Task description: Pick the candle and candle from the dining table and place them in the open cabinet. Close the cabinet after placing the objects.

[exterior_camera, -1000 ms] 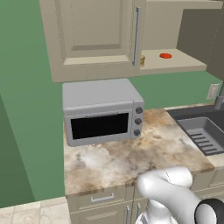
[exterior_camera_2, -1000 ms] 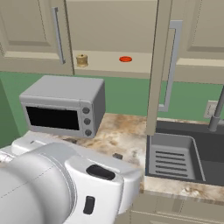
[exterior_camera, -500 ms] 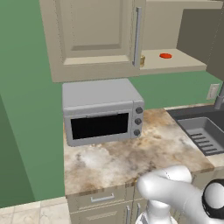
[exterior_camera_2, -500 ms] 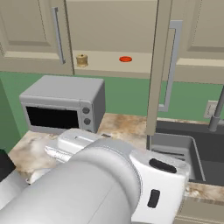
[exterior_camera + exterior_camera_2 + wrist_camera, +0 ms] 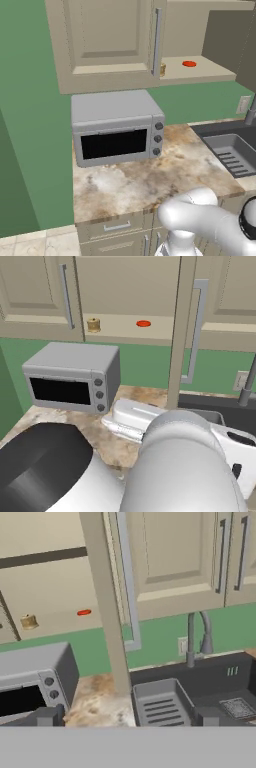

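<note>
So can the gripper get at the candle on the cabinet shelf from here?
Probably yes. The gripper is open and empty, the right door stands swung wide, and the golden-brown candle sits near the shelf's front edge. The edge-on right door stands well to the candle's right.

It was a kitchen: a microwave [image 5: 117, 128] sat on a stone counter [image 5: 145, 182] beside a sink [image 5: 200, 687], under wall cabinets [image 5: 125, 296].

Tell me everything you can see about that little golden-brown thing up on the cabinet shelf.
The golden-brown candle is a squat cylinder, slightly wider at top and bottom, waxy-looking. It stands upright on the beige shelf of the open cabinet, near the left door's edge, apart from the flat red disc further right. Nothing else touches it.
</note>
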### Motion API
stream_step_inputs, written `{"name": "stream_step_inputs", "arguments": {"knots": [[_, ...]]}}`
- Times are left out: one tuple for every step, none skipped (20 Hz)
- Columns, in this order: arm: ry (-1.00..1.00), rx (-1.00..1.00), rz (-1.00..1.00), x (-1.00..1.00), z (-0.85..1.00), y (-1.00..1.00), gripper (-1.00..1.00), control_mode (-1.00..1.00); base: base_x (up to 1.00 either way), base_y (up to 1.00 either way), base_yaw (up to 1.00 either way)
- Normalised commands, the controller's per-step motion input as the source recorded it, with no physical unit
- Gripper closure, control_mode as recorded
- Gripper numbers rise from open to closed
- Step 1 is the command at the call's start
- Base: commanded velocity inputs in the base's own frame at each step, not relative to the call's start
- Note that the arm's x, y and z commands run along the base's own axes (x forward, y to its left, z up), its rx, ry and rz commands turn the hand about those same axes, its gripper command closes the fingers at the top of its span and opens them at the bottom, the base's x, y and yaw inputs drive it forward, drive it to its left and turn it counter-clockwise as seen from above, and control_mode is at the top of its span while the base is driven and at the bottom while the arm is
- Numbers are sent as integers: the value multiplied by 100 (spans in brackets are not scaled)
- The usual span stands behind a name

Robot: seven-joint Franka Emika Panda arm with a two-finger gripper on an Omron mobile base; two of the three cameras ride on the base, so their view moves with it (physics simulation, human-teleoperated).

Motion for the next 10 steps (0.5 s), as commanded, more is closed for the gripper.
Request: {"name": "stream_step_inputs", "arguments": {"knots": [[-14,0,0,66,-58,0,-100,-100,0,0,0],[-17,0,0,64,-57,0,-100,-100,0,0,0],[-18,0,0,64,-53,0,-100,-100,0,0,0],[-18,0,0,64,-46,0,-100,-100,0,0,0],[-16,0,0,66,-41,0,-100,-100,0,0,0],[-13,0,0,74,-36,0,-100,-100,0,0,0],[-12,0,0,75,-29,0,-100,-100,0,0,0],[-13,0,0,76,-21,0,-100,-100,0,0,0],[-14,0,0,77,-18,0,-100,-100,0,0,0],[-15,0,0,78,-19,0,-100,-100,0,0,0]]}}
